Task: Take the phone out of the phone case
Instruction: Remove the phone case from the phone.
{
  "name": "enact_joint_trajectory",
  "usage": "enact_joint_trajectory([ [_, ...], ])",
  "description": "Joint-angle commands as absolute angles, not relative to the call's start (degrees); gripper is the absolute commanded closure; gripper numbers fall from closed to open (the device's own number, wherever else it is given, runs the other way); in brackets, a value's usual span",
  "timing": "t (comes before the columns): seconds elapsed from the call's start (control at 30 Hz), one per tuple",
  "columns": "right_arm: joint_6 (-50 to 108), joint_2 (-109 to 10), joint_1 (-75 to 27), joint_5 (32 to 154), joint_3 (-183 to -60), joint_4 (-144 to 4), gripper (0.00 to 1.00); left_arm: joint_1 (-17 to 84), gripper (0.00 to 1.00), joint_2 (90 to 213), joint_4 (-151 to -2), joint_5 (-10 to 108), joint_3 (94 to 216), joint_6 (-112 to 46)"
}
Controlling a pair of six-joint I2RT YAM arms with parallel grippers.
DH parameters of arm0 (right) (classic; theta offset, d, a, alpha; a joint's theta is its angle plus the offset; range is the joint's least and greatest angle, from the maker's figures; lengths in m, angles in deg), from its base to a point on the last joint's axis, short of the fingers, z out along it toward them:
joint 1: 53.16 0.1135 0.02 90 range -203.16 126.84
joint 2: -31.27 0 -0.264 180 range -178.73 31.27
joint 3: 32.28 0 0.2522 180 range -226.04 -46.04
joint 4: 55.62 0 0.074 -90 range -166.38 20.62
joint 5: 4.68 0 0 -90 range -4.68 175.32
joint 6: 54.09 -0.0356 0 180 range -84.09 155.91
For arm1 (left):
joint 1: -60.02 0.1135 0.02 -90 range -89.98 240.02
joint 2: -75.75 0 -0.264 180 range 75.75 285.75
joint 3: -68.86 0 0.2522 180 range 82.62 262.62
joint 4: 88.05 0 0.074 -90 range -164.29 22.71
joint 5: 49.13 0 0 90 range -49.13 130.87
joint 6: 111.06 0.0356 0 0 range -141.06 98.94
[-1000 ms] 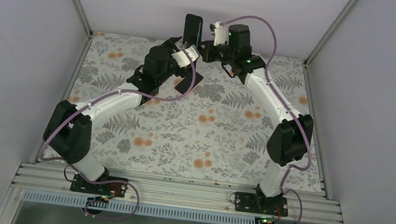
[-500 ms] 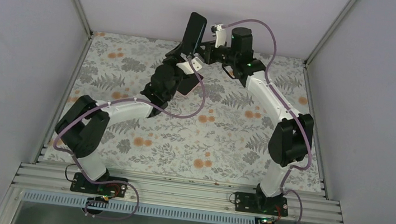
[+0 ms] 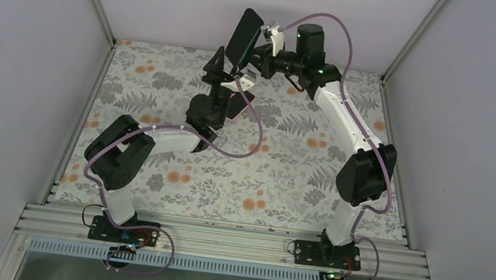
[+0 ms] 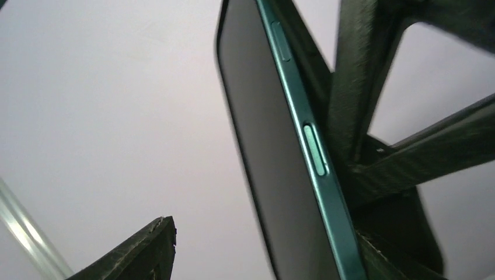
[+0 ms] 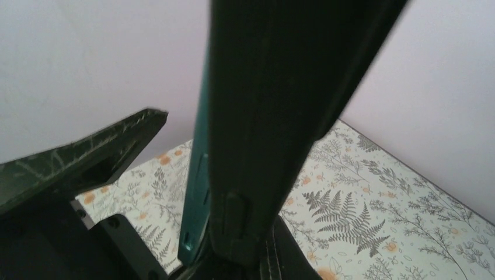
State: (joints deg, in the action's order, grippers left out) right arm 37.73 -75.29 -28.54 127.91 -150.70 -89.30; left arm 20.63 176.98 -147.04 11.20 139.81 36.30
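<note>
Left gripper [image 3: 230, 72], jaws apart, has risen a little to just beneath the phone [image 3: 243, 36]; the phone, tilted higher than before, is clamped aloft by the right gripper [image 3: 258, 48] near the back wall; phone case seemingly not in view; a second grip looks imminent

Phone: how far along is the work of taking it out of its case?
Done: the phone is up off the table, pinched in the right gripper. In hand: the left gripper is open at its lower end. Left: separation; I cannot make out any case.
</note>
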Motion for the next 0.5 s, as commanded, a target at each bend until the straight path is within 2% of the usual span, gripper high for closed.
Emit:
enact_joint_trajectory([
  [0.0, 46.4, -76.3, -26.1, 148.0, -148.8, -116.3, 0.97, 25.5, 0.34, 178.1, -163.0, -0.8, 143.9, 41.8],
  [0.33, 46.7, -76.9, -26.2, 150.9, -146.3, -115.8, 0.97, 24.5, 0.36, 180.9, -177.4, 2.9, 143.2, 50.5],
  [0.47, 44.6, -78.3, -26.2, 152.2, -147.1, -114.4, 0.97, 23.7, 0.37, 181.9, -177.9, 3.3, 143.6, 51.4],
])
